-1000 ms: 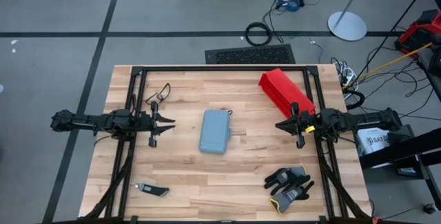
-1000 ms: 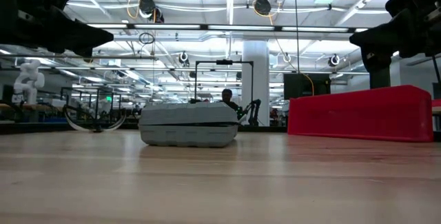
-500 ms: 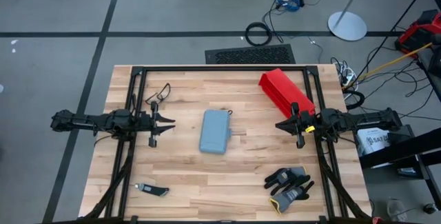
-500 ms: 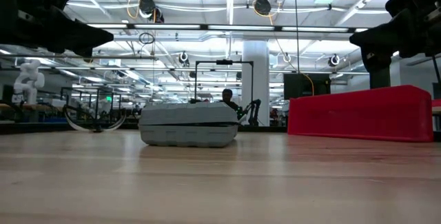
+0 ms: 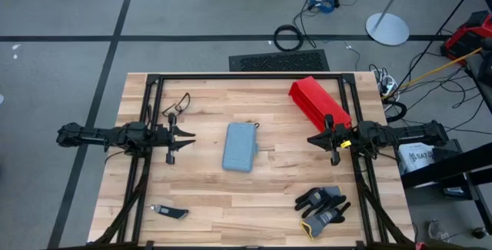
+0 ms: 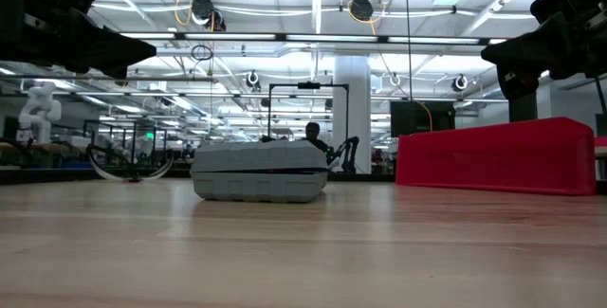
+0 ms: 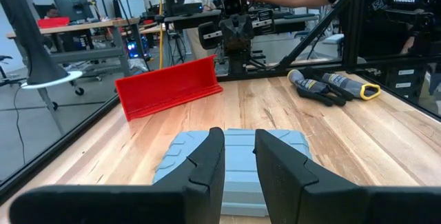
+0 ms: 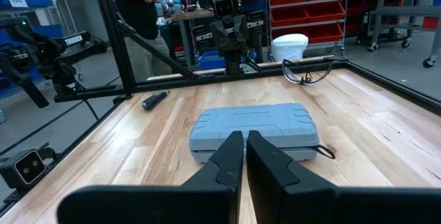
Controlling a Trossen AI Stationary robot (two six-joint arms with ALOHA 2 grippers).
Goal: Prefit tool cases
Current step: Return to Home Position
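Surface: pale wooden plank table (image 5: 207, 192) inside a black frame, with grey workshop floor around it.
Case position: small flat grey-blue plastic case (image 5: 241, 147) with rounded corners lies flat at the table's middle, lid side up, between the two arms and apart from both.
Left gripper: left gripper (image 7: 238, 148) hovers on its own side, pointed at the case; its fingers are a narrow gap apart with nothing between them.
Right gripper: right gripper (image 8: 244, 145) hovers opposite, near one end of the red open plastic bin (image 5: 317, 104); its fingers are all but touching and empty.
Bystanders: black-and-grey work gloves (image 5: 323, 204) lie on the right arm's side. A small dark-handled tool (image 5: 171, 212) and clear safety glasses (image 5: 178, 104) lie on the left arm's side. None touch the case.
Handling, judged: expect a stiff moulded shell with a smooth lid, liable to slide on the wood. With tools inside it is probably heavier than it looks.
Grip, judged: the lid looks too broad to span. Take it across its thickness at a long edge, or push a side wall. You cannot place the hinge line from these views, so check before pinching.
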